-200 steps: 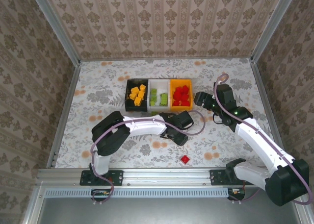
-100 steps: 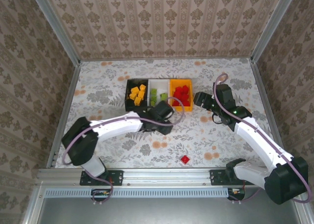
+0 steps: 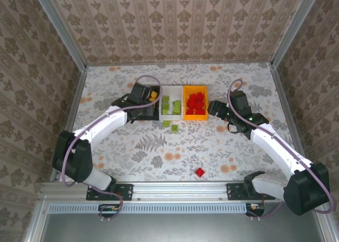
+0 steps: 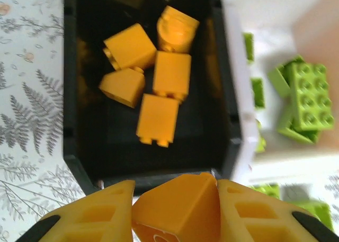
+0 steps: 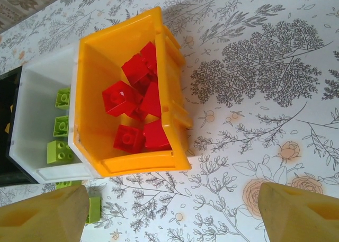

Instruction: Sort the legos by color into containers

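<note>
**Left claw poised to drop a yellow brick into the black bin**

The left claw (image 4: 174,221) is clenched on a yellow brick (image 4: 177,202) and hangs over the near edge of the black bin (image 4: 70,83), where other yellow bricks (image 4: 156,120) lie. The step in hand looks like the drop-off of this brick. The next move calls for carrying it a little farther over the bin's open middle before letting go, so it does not catch the near rim. The right claw (image 5: 172,213) stands released and holds nothing, over the desk (image 3: 238,88) just right of the orange bin (image 5: 106,56) with its red bricks (image 5: 123,99). The white bin (image 5: 39,72) sits between the other two and holds green bricks (image 5: 59,152). As I judge it, what is left to sort is a lone red brick (image 3: 199,172) near the front and two loose green bricks (image 3: 174,128) just near of the white bin.
</note>
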Robot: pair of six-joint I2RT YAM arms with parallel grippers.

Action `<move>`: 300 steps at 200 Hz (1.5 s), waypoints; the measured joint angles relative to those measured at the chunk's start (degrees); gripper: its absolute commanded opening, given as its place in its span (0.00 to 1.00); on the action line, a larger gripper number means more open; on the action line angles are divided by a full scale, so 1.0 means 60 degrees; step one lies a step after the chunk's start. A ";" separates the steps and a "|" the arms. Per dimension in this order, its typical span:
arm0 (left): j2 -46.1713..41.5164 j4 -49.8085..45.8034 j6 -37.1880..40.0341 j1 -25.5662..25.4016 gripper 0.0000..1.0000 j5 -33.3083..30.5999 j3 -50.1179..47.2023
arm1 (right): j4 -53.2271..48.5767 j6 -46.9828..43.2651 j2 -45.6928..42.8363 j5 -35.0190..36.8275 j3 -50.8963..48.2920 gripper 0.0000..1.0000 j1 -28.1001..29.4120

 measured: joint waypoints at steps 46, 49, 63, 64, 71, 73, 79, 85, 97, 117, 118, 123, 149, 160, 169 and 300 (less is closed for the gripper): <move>0.1264 0.0273 -0.0018 0.0350 0.75 0.0015 0.1118 | -0.0007 -0.0011 0.0073 -0.0025 0.0000 0.84 -0.0004; 0.1308 0.0295 -0.0076 0.0350 0.77 0.0022 0.1177 | -0.0007 -0.0011 0.0080 -0.0029 0.0000 0.84 -0.0004; 0.1362 0.0364 -0.0135 0.0353 0.89 0.0080 0.1297 | -0.0007 -0.0015 0.0087 -0.0066 0.0000 0.85 0.0000; 0.1359 0.0368 -0.0124 0.0350 0.89 0.0091 0.1297 | -0.0007 -0.0015 0.0087 -0.0069 0.0000 0.85 0.0000; 0.1330 0.0423 -0.0120 0.0342 0.94 0.0131 0.1308 | -0.0007 -0.0015 0.0087 -0.0095 0.0000 0.85 0.0000; 0.1322 0.0430 -0.0109 0.0339 0.94 0.0146 0.1308 | -0.0007 -0.0015 0.0087 -0.0106 0.0000 0.85 0.0000; 0.1297 0.0481 -0.0142 0.0313 0.95 0.0168 0.1311 | -0.0011 -0.0018 0.0087 -0.0135 0.0000 0.85 0.0000; 0.1271 0.0495 -0.0189 0.0288 0.96 0.0186 0.1311 | -0.0011 -0.0022 0.0087 -0.0153 0.0000 0.85 0.0000; 0.1162 0.0499 -0.0222 0.0251 0.99 0.0284 0.1311 | -0.0011 -0.0044 0.0087 -0.0240 0.0000 0.85 0.0000; 0.0707 0.0605 -0.0233 0.0073 1.00 0.0412 0.1191 | -0.0029 -0.0080 0.0084 -0.0353 -0.0004 0.85 0.0127; 0.0656 0.0619 -0.0237 0.0051 1.00 0.0430 0.1169 | -0.0029 -0.0080 0.0084 -0.0357 -0.0007 0.85 0.0135; 0.0459 0.0685 -0.0255 -0.0033 1.00 0.0448 0.1060 | -0.0033 -0.0091 0.0076 -0.0361 -0.0022 0.85 0.0204; -0.0827 0.0943 -0.0390 -0.0678 1.00 0.0499 0.0168 | -0.0321 -0.0251 0.0033 -0.0514 -0.0321 0.85 0.0962; -0.1410 0.1020 -0.0514 -0.0994 1.00 0.0477 -0.0335 | -0.0521 -0.0280 0.0026 -0.0590 -0.0543 0.85 0.1435; -0.1810 0.1078 -0.0594 -0.1195 1.00 0.0444 -0.0729 | -0.0696 -0.0302 0.0033 -0.0652 -0.0736 0.85 0.1854; -0.3963 0.1075 -0.1676 -0.1453 1.00 0.0036 -0.3399 | -0.2466 -0.0087 0.1971 -0.0477 -0.1767 0.69 0.7198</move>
